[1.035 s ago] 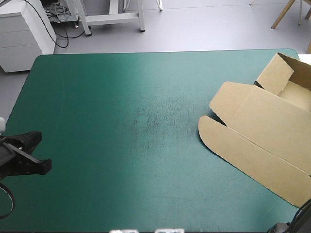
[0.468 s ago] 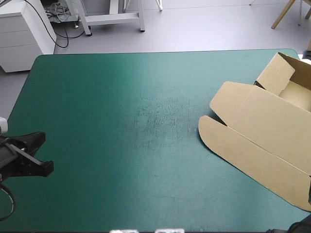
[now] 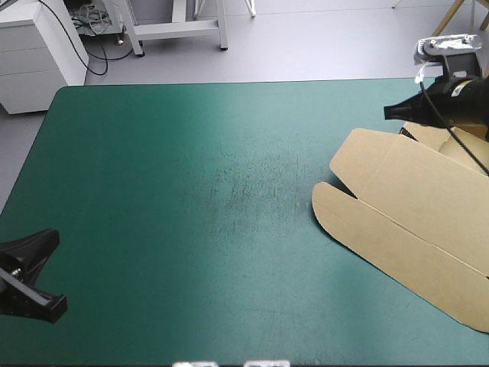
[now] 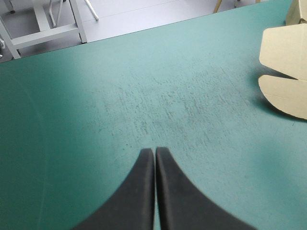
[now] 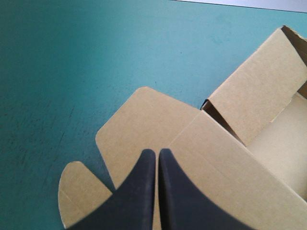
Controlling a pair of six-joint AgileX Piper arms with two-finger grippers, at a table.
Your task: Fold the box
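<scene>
The brown box (image 3: 412,210) lies at the table's right side, its lid flat with rounded flaps toward the middle. My right gripper (image 3: 391,112) hangs shut above the box's far corner and hides the raised tray wall there. In the right wrist view the right gripper (image 5: 157,152) forms one pointed arch over the flat lid (image 5: 144,120), with the raised wall (image 5: 259,91) and open tray just ahead. My left gripper (image 3: 47,238) is shut near the table's front left. In its own view the left gripper (image 4: 154,150) is over bare cover, the box's flaps (image 4: 288,72) far ahead.
The teal-green cover (image 3: 229,191) stretches wide between the two grippers, with a scuffed patch near the middle. The box reaches past the table's right side. A white cabinet (image 3: 38,46) stands beyond the far left corner.
My right arm has come up from the near right corner to above the box's far corner. My left gripper has drawn back toward the near edge. The box has not moved.
</scene>
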